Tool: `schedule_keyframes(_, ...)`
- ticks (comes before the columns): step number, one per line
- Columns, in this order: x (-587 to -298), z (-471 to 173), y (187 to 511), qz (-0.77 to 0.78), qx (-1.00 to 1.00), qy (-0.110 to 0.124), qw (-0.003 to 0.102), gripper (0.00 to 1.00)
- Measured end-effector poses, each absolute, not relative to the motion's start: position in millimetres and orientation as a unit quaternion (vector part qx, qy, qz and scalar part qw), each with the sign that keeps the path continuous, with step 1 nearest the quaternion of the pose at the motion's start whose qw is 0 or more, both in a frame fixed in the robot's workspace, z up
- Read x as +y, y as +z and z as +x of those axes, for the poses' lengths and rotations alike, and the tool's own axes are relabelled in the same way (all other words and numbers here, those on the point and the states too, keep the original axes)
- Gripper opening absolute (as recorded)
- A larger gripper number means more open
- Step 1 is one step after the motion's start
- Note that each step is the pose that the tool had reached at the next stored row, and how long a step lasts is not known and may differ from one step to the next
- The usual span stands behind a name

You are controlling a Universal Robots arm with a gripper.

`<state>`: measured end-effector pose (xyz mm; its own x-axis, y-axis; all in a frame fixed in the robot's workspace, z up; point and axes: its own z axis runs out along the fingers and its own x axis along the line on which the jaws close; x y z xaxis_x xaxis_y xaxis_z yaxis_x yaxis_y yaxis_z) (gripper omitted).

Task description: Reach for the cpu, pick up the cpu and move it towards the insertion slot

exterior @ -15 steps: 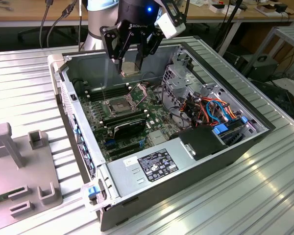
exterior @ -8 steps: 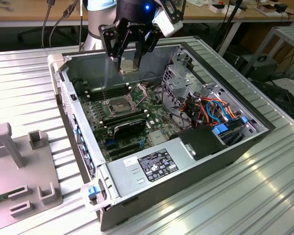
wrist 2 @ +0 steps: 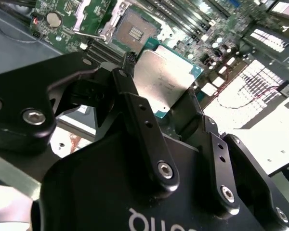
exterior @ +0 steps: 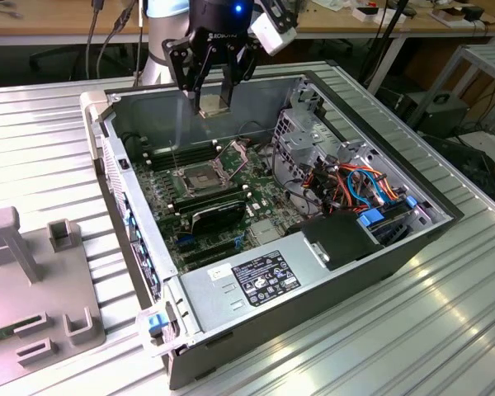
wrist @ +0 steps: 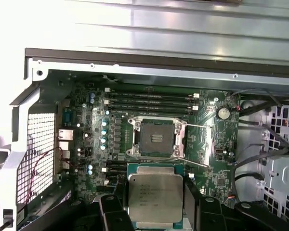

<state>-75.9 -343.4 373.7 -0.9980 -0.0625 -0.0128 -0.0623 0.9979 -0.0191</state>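
gripper (exterior: pixel 214 97): your jaws are clamped on the cpu, hanging up in the air over the open pc case (exterior: pixel 379 256)
cpu (wrist: pixel 155 193): pinched by its edges between the black fingers (wrist 2: pixel 144 130), silver face showing in both wrist views
insertion slot (exterior: pixel 200 175): open on the motherboard (exterior: pixel 161 194), roughly 6 o'clock from the cpu in the exterior view, well apart from it
counter (exterior: pixel 445 330): ribbed metal, case sits on it

Open air lies above the insertion slot (wrist: pixel 156 138), flanked by its raised wire lever (wrist: pixel 202 144).
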Motion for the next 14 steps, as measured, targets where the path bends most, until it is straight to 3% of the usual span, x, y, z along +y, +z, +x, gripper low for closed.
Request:
schedule_keyframes(7,-334,-67,362,-0.011,1.000,-0.010,0.008,0.55)
schedule_keyframes(14,-296,-67,353,-0.010,1.000,-0.010,0.008,0.55)
